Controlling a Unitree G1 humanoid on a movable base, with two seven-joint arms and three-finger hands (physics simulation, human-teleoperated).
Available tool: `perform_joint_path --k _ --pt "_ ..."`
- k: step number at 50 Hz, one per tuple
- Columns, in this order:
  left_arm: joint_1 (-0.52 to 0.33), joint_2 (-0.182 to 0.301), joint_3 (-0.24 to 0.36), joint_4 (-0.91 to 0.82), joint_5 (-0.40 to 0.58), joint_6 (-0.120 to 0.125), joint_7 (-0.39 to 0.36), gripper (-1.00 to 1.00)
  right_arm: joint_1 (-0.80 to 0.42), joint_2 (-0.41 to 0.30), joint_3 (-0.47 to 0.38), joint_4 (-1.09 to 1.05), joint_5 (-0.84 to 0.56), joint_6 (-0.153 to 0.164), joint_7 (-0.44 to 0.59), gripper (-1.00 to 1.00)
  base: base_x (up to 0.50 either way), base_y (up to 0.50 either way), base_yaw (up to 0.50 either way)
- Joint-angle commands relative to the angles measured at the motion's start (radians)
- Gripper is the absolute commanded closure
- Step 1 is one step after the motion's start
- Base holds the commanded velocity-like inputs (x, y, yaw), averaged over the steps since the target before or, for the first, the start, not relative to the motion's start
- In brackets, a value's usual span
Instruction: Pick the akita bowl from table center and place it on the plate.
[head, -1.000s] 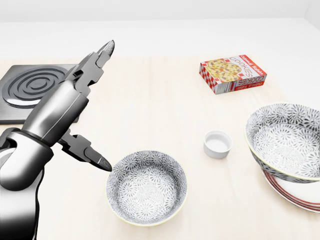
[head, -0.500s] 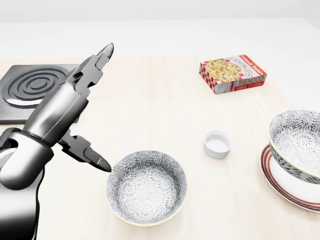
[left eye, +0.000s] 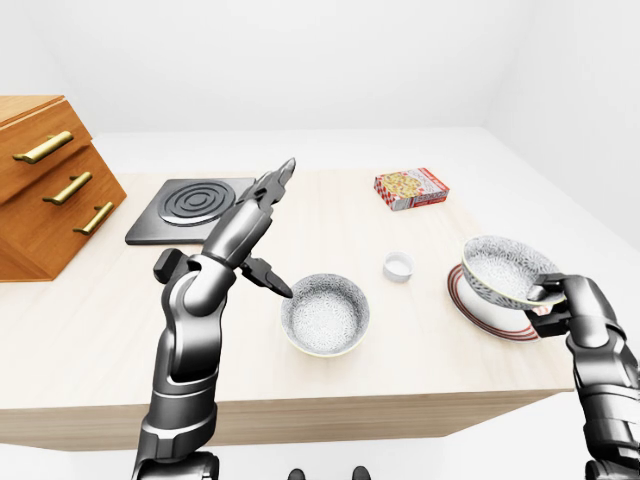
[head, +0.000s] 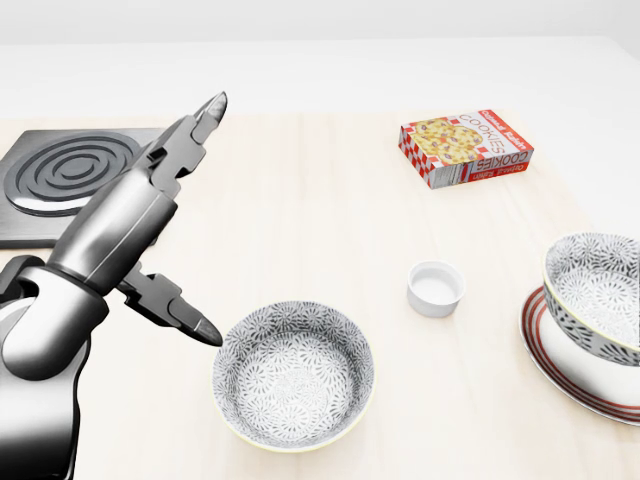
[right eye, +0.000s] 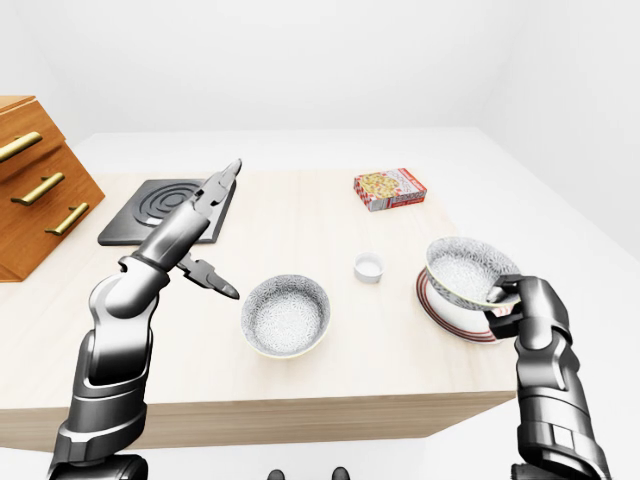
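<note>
- So the akita bowl (head: 598, 290) has dropped and slid toward the right edge of the head view over the last second. It was riding higher and further left, now it's sitting low over the plate (head: 545, 365).
- The right hand (right eye: 520, 305) has its fingers clamped on the bowl's rim at the side nearest the robot. You only really see that in the eye views.
- The bowl looks a bit tilted, and I can't tell if its base is touching the plate yet or hanging just above it.
- My read: the carry is basically done. What's left is levelling it, setting it down and letting go. If it's released while tilted, it could rock or slide off the plate's shallow rim.
- The left hand (head: 140, 225) hasn't budged. Its fingers are spread wide and hold nothing, with the thumb tip just beside the second patterned bowl (head: 293, 375), not touching.
- Materials: both bowls look like glazed ceramic, deep and round, with a dense grey-and-white floral speckle and a pale yellowish lip. They'd be hard and slick, I'd guess.
- The plate is white with red rings round the rim.
- There's also a small plain white ramekin (head: 436, 288) between the two bowls, and a flat cardboard cookie box (head: 465, 147) toward the top.
- A black ringed hob plate (head: 60, 180) sits at the left on the pale wood table (head: 300, 220).
</note>
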Motion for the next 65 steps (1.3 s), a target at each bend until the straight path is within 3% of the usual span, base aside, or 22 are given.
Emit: perform_joint_path --k 1,9,21,28,29,30,45,53,59,65 --pt "0.002 0.0 0.0 0.001 0.002 0.0 -0.001 -1.0 -0.088 -0.029 0.058 0.196 0.032 0.0 -0.124 1.0 0.0 0.0 0.0" --pt "0.002 0.0 -0.001 0.011 0.002 0.0 0.003 -1.0 -0.129 -0.039 0.094 0.3 0.05 -0.001 -0.171 1.0 0.0 0.0 0.0" --pt "0.006 -0.002 -0.002 0.011 0.004 0.0 0.003 -1.0 -0.148 -0.049 0.12 0.375 0.066 -0.044 -0.207 1.0 0.0 0.0 0.0" --pt "0.007 -0.002 -0.002 0.011 0.004 0.0 0.003 -1.0 -0.153 -0.049 0.127 0.377 0.071 -0.041 -0.213 1.0 0.0 0.0 0.0" --pt "0.008 -0.002 -0.002 0.01 0.004 0.0 0.003 -1.0 -0.15 -0.051 0.127 0.372 0.073 -0.038 -0.205 -0.76 0.0 0.0 0.0" --pt "0.009 -0.003 -0.002 0.009 0.004 0.0 0.002 -1.0 -0.15 -0.051 0.126 0.368 0.07 -0.032 -0.219 -1.0 0.0 0.0 0.0" --pt "0.006 -0.001 0.0 0.015 0.001 0.0 0.005 -1.0 -0.091 -0.052 0.102 0.282 0.064 -0.007 -0.192 -1.0 0.0 0.0 0.0" --pt "0.005 0.0 0.001 0.011 -0.001 0.0 0.004 -1.0 0.015 -0.014 0.043 0.049 0.042 0.0 -0.129 -1.0 0.0 0.0 0.0" --pt "0.005 0.0 0.002 0.0 -0.003 0.0 0.0 -1.0 0.157 0.085 -0.044 -0.428 -0.029 0.0 0.083 -1.0 0.0 0.0 0.0" --pt "0.001 0.004 0.01 -0.027 -0.012 0.0 -0.01 -1.0 0.259 0.194 -0.123 -0.961 -0.193 0.0 0.388 -1.0 0.0 0.0 0.0"
